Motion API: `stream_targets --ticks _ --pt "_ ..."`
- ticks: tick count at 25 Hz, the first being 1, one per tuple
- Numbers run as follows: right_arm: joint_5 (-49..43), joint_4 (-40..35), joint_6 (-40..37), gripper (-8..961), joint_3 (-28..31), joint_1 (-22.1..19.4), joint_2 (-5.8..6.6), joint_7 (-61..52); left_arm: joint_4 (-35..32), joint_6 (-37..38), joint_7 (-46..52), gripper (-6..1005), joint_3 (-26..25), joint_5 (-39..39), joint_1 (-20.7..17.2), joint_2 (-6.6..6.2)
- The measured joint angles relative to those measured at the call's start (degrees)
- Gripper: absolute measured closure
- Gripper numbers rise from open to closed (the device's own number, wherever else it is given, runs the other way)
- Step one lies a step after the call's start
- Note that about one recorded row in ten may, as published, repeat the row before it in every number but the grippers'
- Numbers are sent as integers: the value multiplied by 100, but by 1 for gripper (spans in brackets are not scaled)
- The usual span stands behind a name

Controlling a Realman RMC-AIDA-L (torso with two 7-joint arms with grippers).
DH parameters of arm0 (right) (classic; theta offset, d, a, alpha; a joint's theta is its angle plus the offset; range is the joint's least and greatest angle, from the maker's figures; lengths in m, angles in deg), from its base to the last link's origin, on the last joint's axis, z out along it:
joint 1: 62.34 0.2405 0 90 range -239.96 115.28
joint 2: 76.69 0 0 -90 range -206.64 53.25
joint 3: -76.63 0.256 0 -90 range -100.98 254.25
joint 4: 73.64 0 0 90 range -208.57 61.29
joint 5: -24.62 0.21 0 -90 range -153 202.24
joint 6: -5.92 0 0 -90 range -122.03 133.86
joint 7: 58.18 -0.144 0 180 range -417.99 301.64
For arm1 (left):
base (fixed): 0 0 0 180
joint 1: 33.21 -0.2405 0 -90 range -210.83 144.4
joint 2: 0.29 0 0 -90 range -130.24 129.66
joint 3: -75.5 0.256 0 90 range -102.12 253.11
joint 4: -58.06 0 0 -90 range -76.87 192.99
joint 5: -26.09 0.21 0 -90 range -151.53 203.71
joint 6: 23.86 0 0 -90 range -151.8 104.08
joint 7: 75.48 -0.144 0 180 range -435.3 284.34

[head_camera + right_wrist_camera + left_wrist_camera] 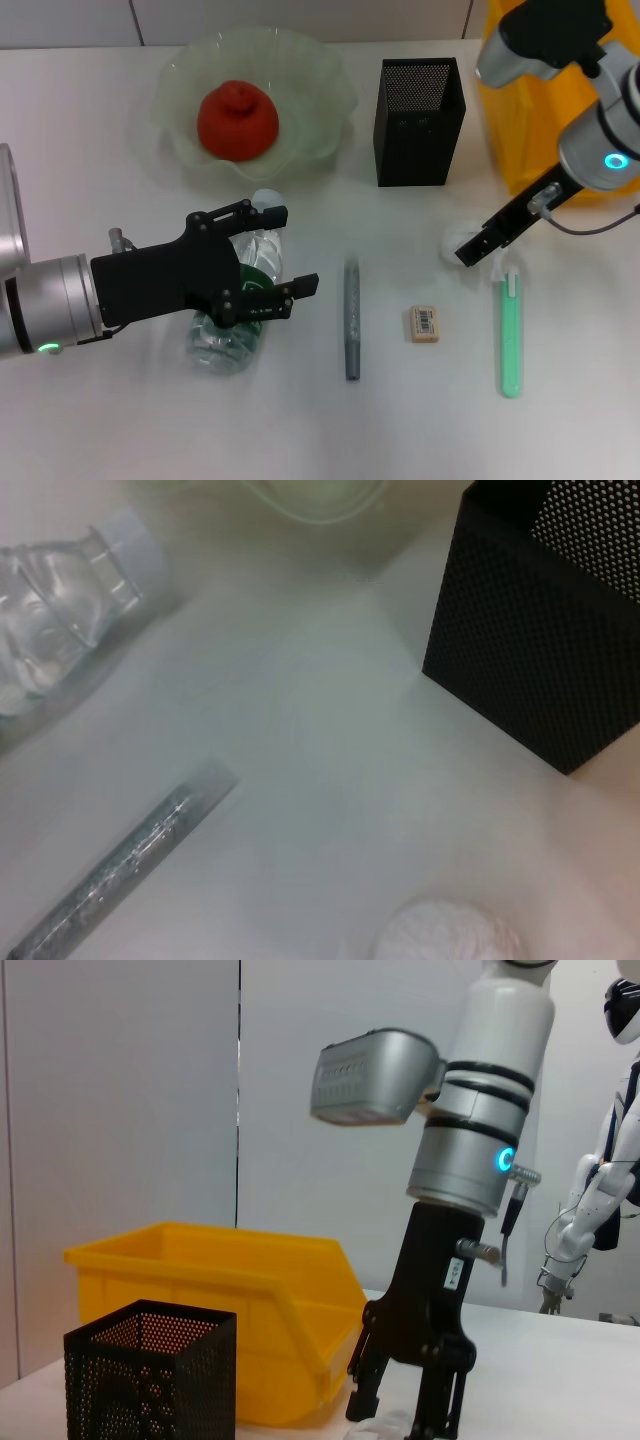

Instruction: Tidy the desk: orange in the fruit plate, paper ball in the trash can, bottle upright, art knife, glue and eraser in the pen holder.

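Right gripper [478,243] spread open over paper ball [462,240], left gripper [268,262] open high above lying bottle [240,310]: a shallow pinch could flick the wad away.

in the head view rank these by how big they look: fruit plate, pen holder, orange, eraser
Largest to smallest as they appear:
1. fruit plate
2. pen holder
3. orange, lying in the plate
4. eraser, clearly the smallest

All four rest on the same desk, so nearness to the camera hardly skews the order.
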Motion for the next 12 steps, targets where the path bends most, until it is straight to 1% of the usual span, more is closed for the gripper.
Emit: stream_targets --ticks 7,12 --pt "37 688 441 183 -91 253 -8 45 22 -17 -75 164 9 2 0 0" --pt "119 583 452 379 -119 210 -8 47 22 -17 -77 165 -6 2 -2 0"
